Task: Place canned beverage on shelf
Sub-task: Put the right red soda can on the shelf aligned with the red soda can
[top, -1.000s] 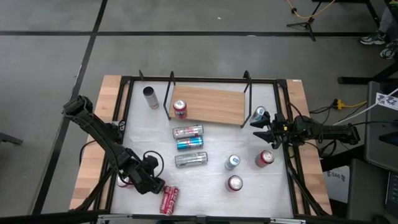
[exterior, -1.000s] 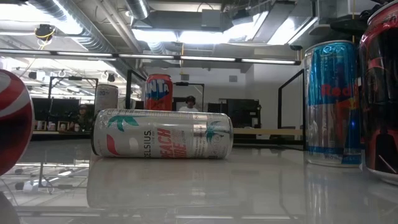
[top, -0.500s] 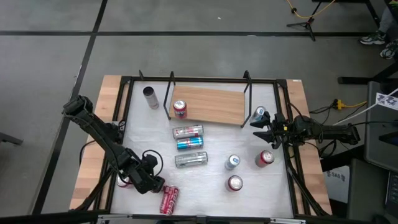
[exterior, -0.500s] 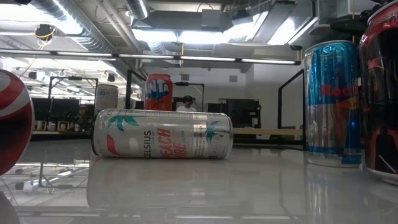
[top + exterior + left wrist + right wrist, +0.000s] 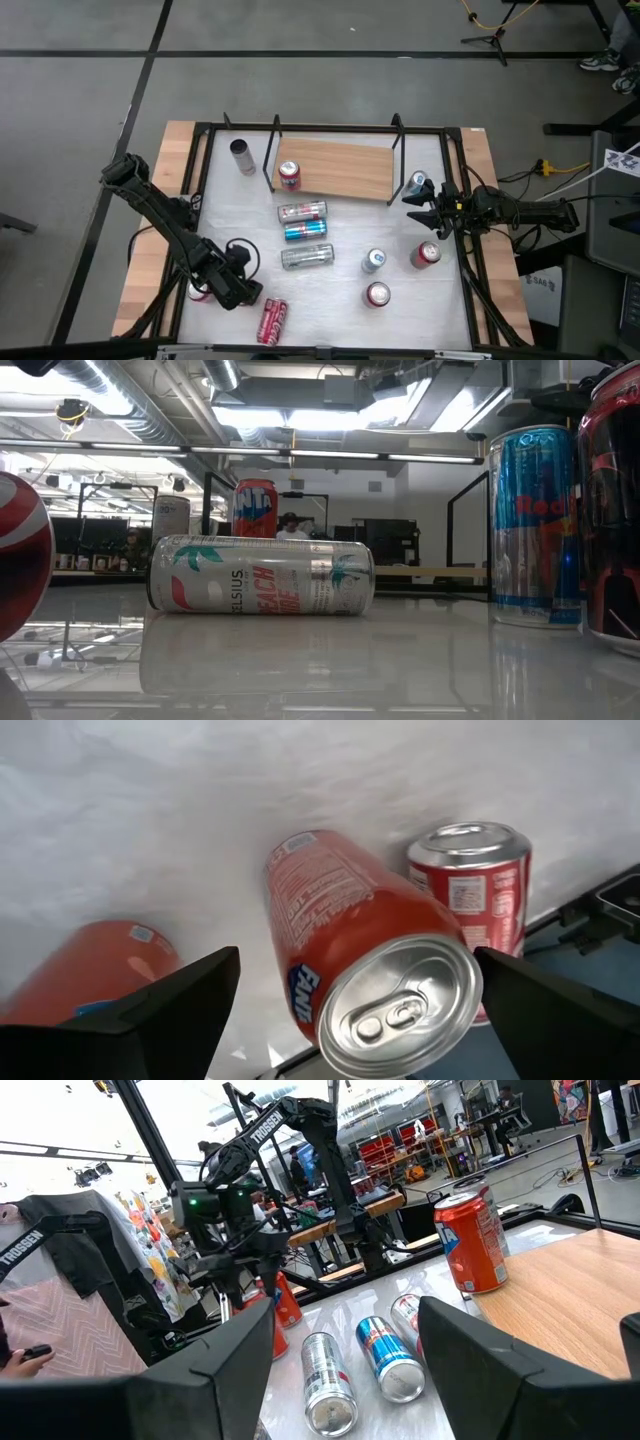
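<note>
Change: left gripper (image 5: pixel 243 288) has edged slightly nearer the standing orange can (image 5: pixel 350 960); cans unmoved.
Left gripper: spread wide, straddling that can for a grasp.
Right gripper (image 5: pixel 418 212): partly open, empty, waiting at the right edge.
Shelf (image 5: pixel 340 168): far centre, one red can (image 5: pixel 289 175) standing on its left end.

Open workshop around a white-topped table (image 5: pixel 340 300)

Grey concrete floor (image 5: pixel 300 80) surrounds the table, crossed by dark seams, with a yellow cable (image 5: pixel 490 18) and a black stand foot (image 5: pixel 490 40) beyond its far edge. Level across the tabletop, ceiling ducts (image 5: pixel 160 400) and long strip lights (image 5: pixel 330 455) hang overhead, a dark monitor (image 5: pixel 390 542) sits on a desk behind, and a person (image 5: pixel 290 528) shows far back.
</note>
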Robot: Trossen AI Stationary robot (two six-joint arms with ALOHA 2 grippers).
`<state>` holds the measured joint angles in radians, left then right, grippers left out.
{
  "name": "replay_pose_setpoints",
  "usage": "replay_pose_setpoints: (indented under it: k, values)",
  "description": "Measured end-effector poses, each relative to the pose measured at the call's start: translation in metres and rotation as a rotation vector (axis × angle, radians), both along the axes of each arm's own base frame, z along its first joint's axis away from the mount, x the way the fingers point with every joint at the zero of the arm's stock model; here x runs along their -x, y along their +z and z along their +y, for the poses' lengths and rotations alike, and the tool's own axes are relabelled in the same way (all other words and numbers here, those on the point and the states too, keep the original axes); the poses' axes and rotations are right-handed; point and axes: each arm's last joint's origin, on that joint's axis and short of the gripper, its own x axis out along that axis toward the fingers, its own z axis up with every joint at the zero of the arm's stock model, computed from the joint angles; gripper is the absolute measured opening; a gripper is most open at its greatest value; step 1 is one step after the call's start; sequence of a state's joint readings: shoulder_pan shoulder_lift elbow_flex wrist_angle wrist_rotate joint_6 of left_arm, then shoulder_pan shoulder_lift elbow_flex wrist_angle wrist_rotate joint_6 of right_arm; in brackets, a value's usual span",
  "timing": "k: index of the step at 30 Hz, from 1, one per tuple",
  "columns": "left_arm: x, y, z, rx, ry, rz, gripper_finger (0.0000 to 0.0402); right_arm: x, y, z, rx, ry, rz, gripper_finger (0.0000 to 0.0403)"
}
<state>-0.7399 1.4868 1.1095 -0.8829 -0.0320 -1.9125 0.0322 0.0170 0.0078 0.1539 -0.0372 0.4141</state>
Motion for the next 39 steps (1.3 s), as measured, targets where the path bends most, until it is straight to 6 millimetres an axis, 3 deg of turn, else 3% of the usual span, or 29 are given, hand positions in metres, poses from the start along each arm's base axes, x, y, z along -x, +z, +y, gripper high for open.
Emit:
replay_pose_setpoints:
  k: [33, 39]
  values:
    - [0.005, 0.001, -0.011, 0.021, -0.077, -0.039, 0.0389, 0.000, 0.000, 0.000, 0.000, 0.000, 0.000, 0.0239]
    - [0.001, -0.010, -0.017, 0.013, -0.097, -0.011, 0.0389, 0.000, 0.000, 0.000, 0.000, 0.000, 0.000, 0.0239]
